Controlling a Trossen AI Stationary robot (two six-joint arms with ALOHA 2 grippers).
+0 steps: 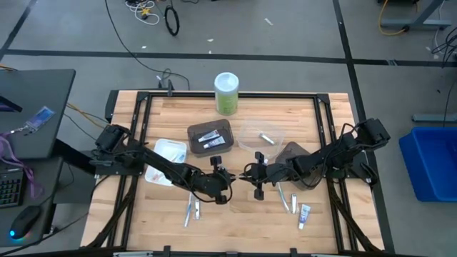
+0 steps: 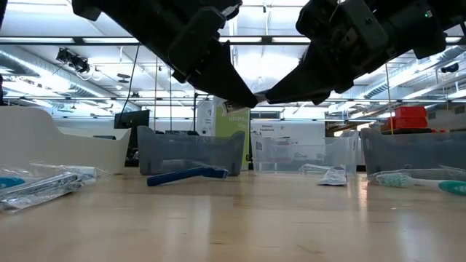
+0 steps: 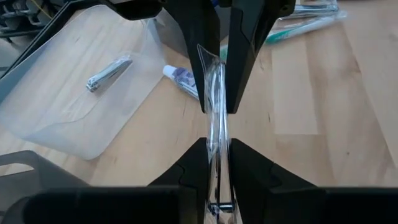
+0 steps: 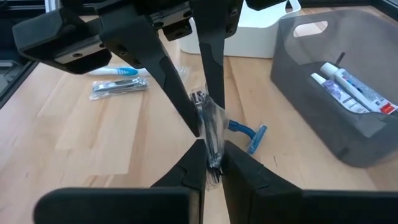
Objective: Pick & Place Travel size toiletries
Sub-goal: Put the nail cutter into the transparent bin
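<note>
A clear packet (image 3: 214,93) with a silvery item inside hangs above the table's middle, held between both grippers. My left gripper (image 1: 234,176) reaches in from the table's left and is shut on one end of it. Facing it from the right, my right gripper (image 1: 248,174) is shut on the other end. Below them a blue razor (image 4: 245,134) lies flat on the wood. Loose toiletries lie nearer the front edge: wrapped toothbrushes (image 1: 191,210) and a small white tube (image 1: 304,214). My left gripper pinches one end of the clear packet (image 3: 217,155) between its two fingers, coming slanting down from the table's left. The packet is lifted clear of the table and spans the gap to the other gripper. My right gripper pinches the opposite end of the packet (image 4: 211,152) between its two fingers, slanting down from the table's right. The wrap stands edge-up between the two grippers, clear of the wood.
A tall green canister with a white lid (image 1: 226,93) stands at the far edge. A dark tray (image 1: 211,135) holds tubes, a clear tray (image 1: 260,135) holds a silvery clipper, and a white tray (image 1: 168,153) sits at the left. Bare wood lies toward the near edge.
</note>
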